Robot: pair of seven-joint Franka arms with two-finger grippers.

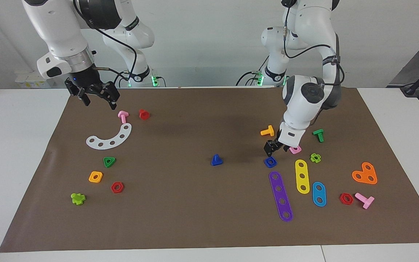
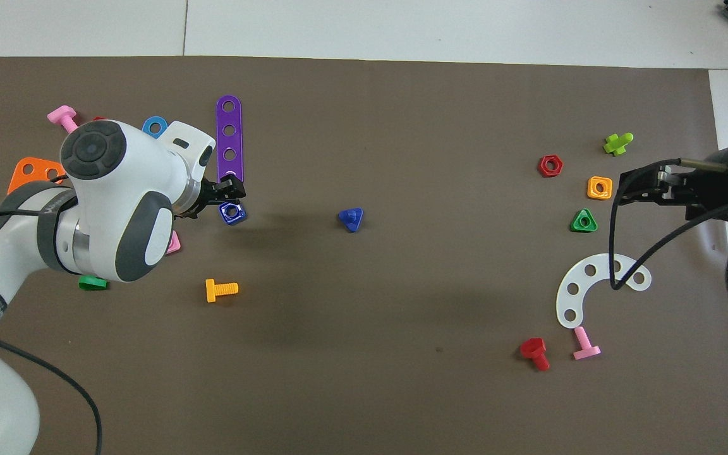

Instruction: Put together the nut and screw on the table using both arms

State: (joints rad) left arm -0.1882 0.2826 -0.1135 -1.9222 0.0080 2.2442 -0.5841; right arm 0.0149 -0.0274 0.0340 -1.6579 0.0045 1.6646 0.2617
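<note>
Nut (image 1: 270, 162) (image 2: 232, 213): dark blue, square, flat on the brown mat of the surface (image 1: 209, 233), toward the left arm's end. Landmark for all entries below.

Left gripper (image 1: 272, 147) (image 2: 230, 189): low over the nut, no contact visible; its fingers are spread.

Purple strip (image 1: 281, 195) (image 2: 229, 143): just beside the nut, running away from the robots.

Pink square nut (image 1: 295, 149): near the nut, slightly nearer to the robots, partly covered by the left arm.

Orange bolt (image 1: 267, 131) (image 2: 220, 290): nearer to the robots than the nut.

Screw (image 1: 216, 160) (image 2: 352, 218): dark blue, triangular head down, shaft up; apart from the nut, toward the right arm's end, level with it.

Right gripper (image 1: 95, 94) (image 2: 645, 185): well apart from the nut, raised over the mat's edge at the right arm's end, fingers spread, nothing between them.
</note>
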